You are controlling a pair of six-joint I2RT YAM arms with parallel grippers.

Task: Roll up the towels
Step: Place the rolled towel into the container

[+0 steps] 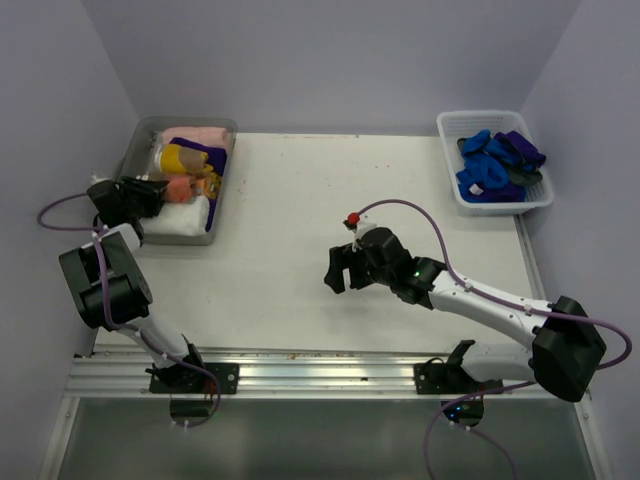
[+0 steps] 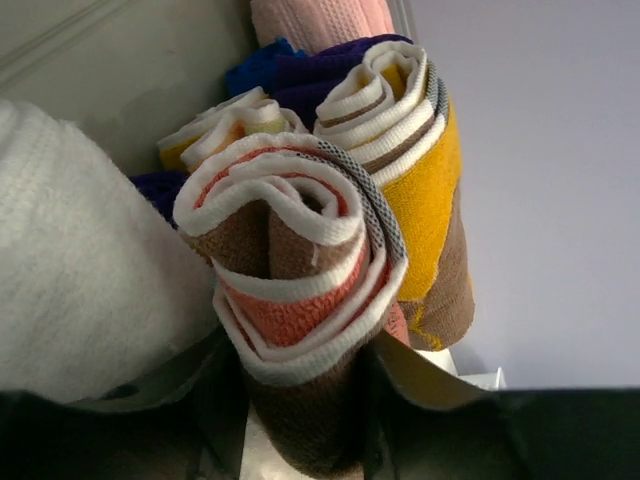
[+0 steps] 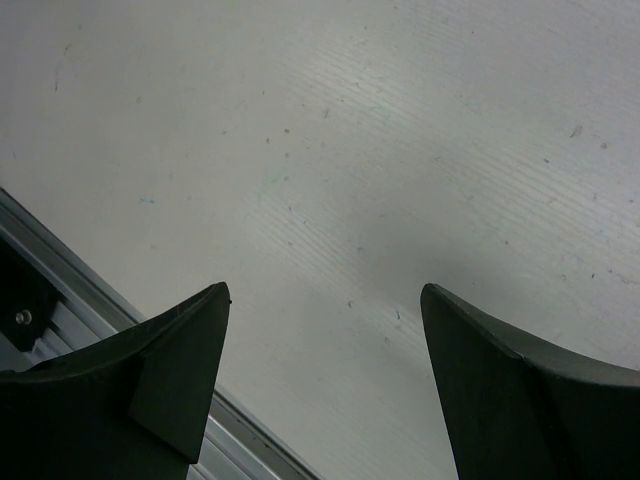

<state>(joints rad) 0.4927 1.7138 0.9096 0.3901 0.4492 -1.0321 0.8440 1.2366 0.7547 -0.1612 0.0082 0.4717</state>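
Left end effector (image 1: 152,190) at a rolled towel in the tray (image 1: 132,155); right end effector (image 3: 325,290) spread over the bench (image 1: 300,220).
The left fingers sit close on either side of a rust-brown towel roll (image 2: 290,270) standing in the clear grey tray at the far left; I cannot tell whether they pinch it. Beside it are a yellow roll (image 2: 425,190), a pink roll (image 1: 200,135) and a white towel (image 2: 80,280). The right one holds nothing, mid-bench. Blue and purple towels (image 1: 495,165) fill the white basket (image 1: 450,165), far right.
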